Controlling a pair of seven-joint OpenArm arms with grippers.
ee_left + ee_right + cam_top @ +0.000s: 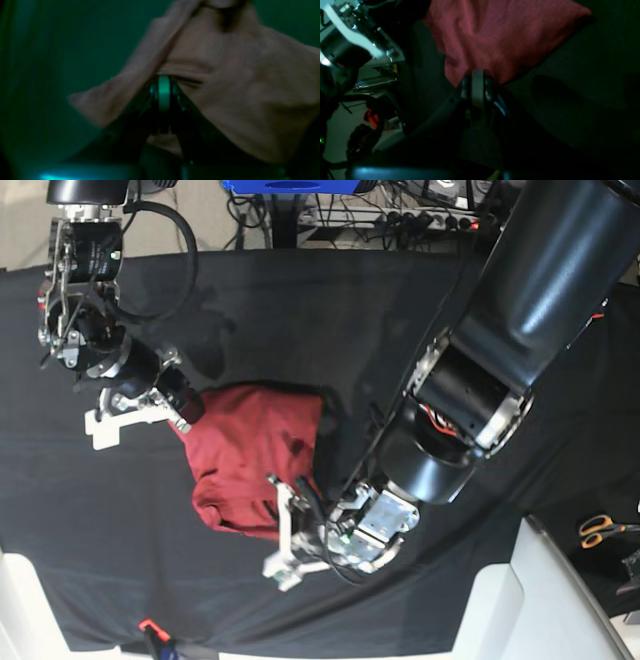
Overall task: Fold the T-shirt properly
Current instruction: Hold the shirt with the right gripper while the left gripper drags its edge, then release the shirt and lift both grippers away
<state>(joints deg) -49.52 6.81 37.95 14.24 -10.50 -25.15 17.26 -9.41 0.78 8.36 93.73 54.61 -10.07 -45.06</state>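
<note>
The brick-red T-shirt [255, 455] lies bunched in a rough block on the black table cloth [400, 330]. My left gripper [290, 515] is at its near edge, shut on the fabric. In the left wrist view the closed fingertips [163, 83] pinch a fold of the T-shirt [237, 82], which hangs draped and blurred past them. My right gripper [180, 412] sits at the shirt's far left corner. In the right wrist view its closed fingertips [477, 77] bite the edge of the T-shirt [500, 37], which spreads away over the dark cloth.
Orange-handled scissors [600, 530] lie at the right edge of the table. White frame parts [540, 600] border the near side. A small orange item [148, 625] sits at the near left edge. The bulky left arm [520, 330] overhangs the right half.
</note>
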